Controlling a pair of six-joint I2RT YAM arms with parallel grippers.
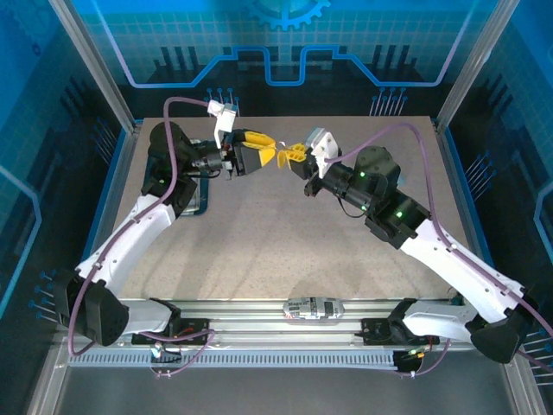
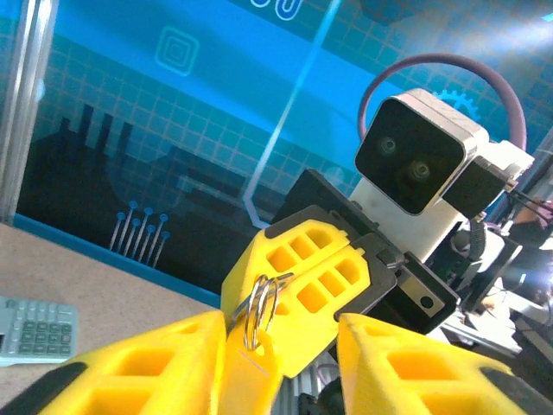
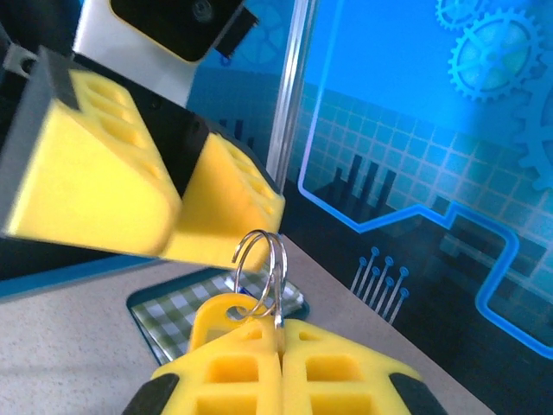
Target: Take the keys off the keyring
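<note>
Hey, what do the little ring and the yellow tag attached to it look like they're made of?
The ring looks like bare steel wire: silvery, glossy, wound in doubled coils. The tag looks like moulded plastic: opaque yellow-orange, smooth, semi-matte, with a rounded eyelet; hard or rubbery, I cannot tell.

The left gripper (image 1: 273, 153) and right gripper (image 1: 291, 155) meet above the table (image 1: 285, 259), the keyring (image 1: 282, 146) between them.
</note>
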